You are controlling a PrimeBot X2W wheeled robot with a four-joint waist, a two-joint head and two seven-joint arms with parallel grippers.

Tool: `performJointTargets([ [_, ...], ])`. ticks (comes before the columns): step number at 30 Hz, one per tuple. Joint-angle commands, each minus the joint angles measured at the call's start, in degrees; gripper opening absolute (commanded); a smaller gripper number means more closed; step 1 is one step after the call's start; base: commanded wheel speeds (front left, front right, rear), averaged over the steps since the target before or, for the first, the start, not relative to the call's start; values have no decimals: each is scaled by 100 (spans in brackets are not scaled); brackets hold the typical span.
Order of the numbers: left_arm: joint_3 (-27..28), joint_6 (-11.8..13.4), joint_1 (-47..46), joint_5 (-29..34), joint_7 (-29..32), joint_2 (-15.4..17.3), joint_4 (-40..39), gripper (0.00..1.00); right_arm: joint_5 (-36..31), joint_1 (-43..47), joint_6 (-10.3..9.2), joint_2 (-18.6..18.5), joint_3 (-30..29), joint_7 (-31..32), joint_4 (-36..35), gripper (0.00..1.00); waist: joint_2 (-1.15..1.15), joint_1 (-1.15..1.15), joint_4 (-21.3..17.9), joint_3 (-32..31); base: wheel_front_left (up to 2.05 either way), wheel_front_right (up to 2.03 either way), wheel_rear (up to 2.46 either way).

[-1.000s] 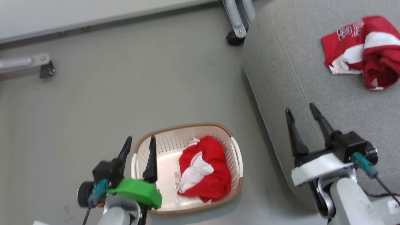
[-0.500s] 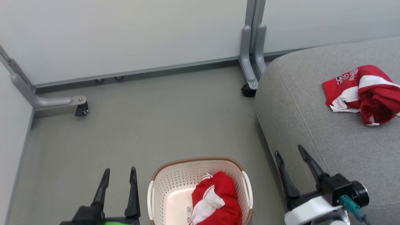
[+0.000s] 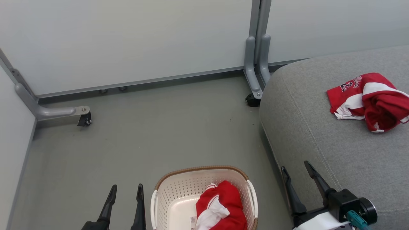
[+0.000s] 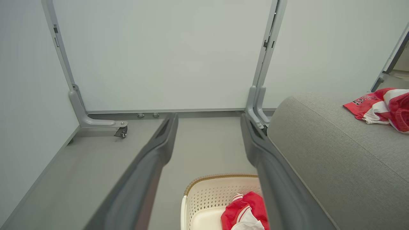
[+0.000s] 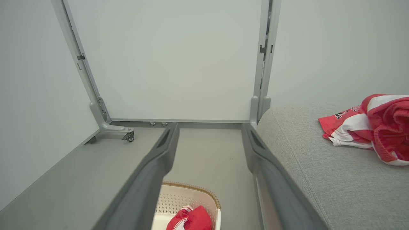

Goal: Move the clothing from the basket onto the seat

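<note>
Red garment [image 3: 222, 206] sits bunched in the basket [image 3: 201, 168], the lettered garment [image 3: 367, 99] already on the seat [image 3: 319, 134], as the head lifts. Now the left gripper [image 3: 127, 186] has drawn back beside the basket and the right gripper [image 3: 295, 166] hangs by the seat edge. Both jaws are spread and empty, so one pick remains.

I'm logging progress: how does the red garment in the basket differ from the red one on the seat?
The garment in the basket lies bunched in the basket on the floor; the garment on the seat lies on the grey seat. The seat one shows lettering; the basket one shows none. The seat one spreads wider than the basket one. Both are red with white, and neither is held.
</note>
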Motion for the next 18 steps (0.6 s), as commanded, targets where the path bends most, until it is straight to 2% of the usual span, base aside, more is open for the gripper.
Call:
performJointTargets([
  [1,8,17,-38,-69,-1,5,2,100,7,4,-10,-4,-17,-4,-10,100,0,1,-12,4,0,0,0],
  [18,61,-15,-75,-74,-1,5,87,100,42,62,-10,13,-3,-4,16,100,0,1,-94,-80,0,0,0],
])
